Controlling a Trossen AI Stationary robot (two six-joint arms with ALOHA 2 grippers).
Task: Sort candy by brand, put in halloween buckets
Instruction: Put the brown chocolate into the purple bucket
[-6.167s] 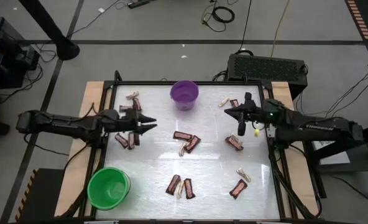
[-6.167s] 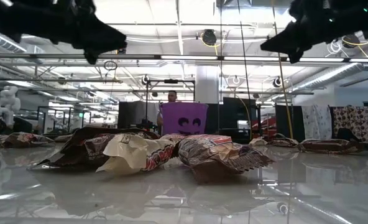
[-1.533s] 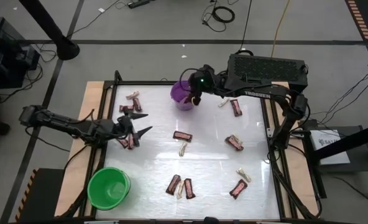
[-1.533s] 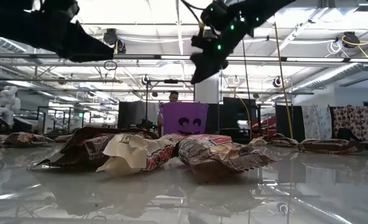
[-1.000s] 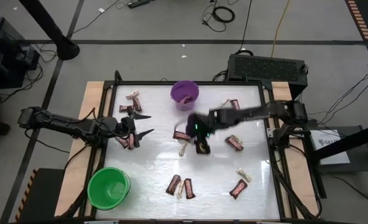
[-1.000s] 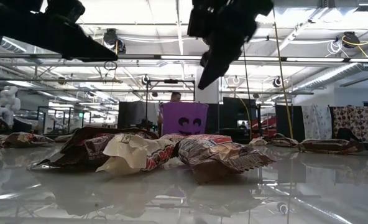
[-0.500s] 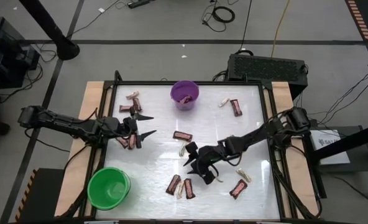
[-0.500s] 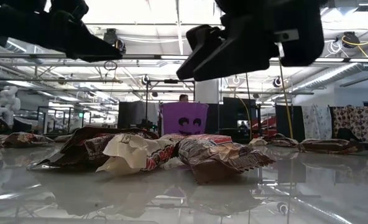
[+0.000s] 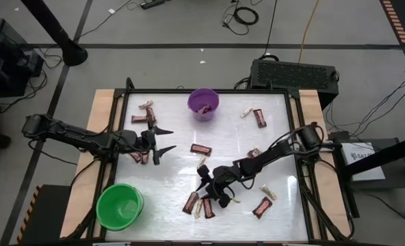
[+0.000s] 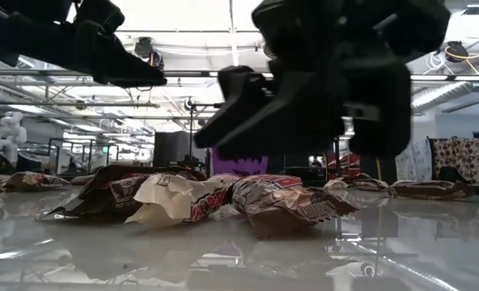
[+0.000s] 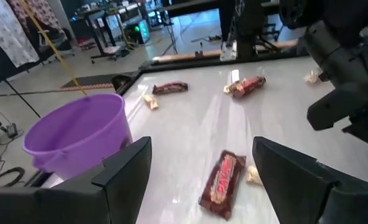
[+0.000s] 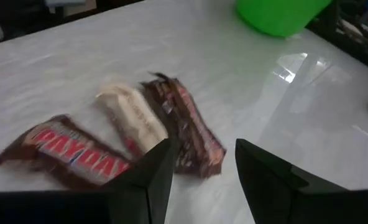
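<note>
My right gripper [image 9: 215,186] hangs open over the front cluster of candy [image 12: 128,140]: two brown bars with a pale twist wrapper [image 12: 131,121] pressed between them, all touching. Risk as I judge it: with pieces this tight, closing here could pinch two brands at once, or nudge the cluster and scatter it; the glossy table [image 9: 168,174] looks slick, so a bar could slide out of the jaws. My left gripper [image 9: 163,140] waits open over the left side near a small pile there. Purple bucket [image 9: 203,104] sits at the far edge with a piece already inside, green bucket [image 9: 119,206] at the front left corner, looks empty. Readable: "PAYDAY" in white on red on the near bar [image 12: 72,152]. Other wrappers have red lettering I can't read
</note>
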